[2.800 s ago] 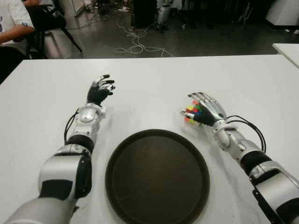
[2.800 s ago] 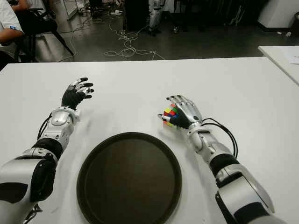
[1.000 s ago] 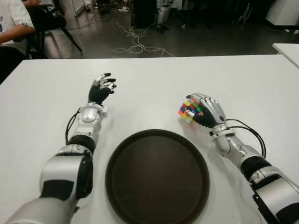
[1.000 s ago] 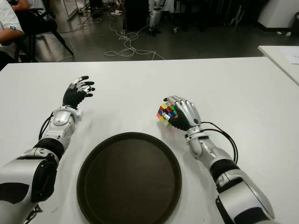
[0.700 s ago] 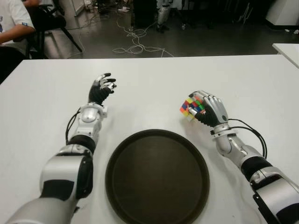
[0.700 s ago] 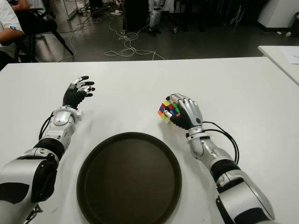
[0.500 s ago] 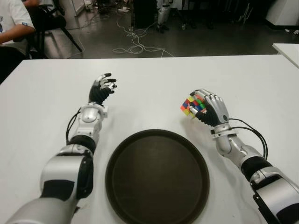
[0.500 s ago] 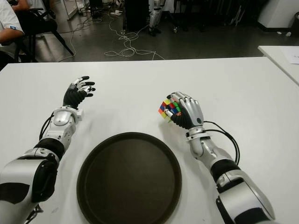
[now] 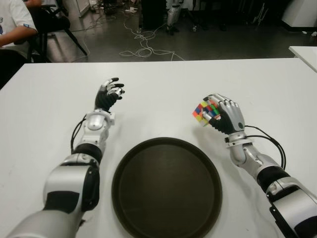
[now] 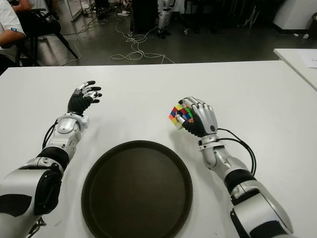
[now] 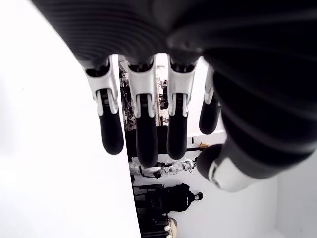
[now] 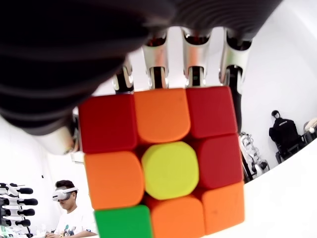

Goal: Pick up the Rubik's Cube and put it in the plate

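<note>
One hand matters: the right hand clasps the cube, lifted just beyond the plate rim's right side; the left hand, fingers loosely spread, waits beyond the plate's left.

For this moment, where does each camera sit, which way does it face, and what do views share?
Left and right eye views: head, looking down at the white table; both arms, plate.
Left wrist view: behind the empty left hand.
Right wrist view: behind the right hand, filled by the Rubik's Cube.
Shared: cube, both eye views and right wrist.
</note>
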`<act>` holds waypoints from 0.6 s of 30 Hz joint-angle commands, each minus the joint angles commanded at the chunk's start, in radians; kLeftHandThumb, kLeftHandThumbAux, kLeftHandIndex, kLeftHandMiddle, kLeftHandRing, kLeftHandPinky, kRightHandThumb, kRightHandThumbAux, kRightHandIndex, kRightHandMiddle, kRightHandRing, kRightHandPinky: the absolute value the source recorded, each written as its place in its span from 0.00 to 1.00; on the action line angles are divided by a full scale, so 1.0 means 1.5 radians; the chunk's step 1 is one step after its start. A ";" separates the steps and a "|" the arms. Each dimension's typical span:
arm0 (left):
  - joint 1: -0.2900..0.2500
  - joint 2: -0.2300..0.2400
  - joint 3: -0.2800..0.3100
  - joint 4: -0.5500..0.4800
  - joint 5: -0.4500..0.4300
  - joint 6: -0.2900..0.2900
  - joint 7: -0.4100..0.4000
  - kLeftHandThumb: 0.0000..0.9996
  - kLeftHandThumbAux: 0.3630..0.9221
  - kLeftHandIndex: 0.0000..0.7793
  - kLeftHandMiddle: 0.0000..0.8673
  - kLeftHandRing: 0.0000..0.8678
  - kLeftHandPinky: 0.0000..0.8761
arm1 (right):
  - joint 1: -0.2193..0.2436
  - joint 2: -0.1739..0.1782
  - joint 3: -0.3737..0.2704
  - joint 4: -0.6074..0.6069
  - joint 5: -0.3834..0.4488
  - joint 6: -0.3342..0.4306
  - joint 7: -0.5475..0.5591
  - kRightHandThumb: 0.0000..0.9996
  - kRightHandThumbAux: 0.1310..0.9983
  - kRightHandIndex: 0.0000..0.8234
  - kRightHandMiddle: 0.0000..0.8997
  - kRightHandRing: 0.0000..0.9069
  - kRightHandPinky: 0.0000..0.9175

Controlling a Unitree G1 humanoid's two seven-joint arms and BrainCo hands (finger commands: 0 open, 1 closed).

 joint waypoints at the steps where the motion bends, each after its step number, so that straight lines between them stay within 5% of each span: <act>1: 0.000 0.000 0.000 0.000 0.000 0.000 0.000 0.47 0.62 0.27 0.35 0.36 0.36 | 0.000 0.000 0.000 0.000 0.000 -0.001 0.000 1.00 0.63 0.45 0.45 0.51 0.58; 18: 0.001 0.003 0.005 0.002 -0.002 0.005 -0.003 0.47 0.56 0.26 0.33 0.36 0.37 | 0.000 -0.002 0.002 -0.009 -0.005 0.002 -0.007 1.00 0.63 0.46 0.45 0.51 0.59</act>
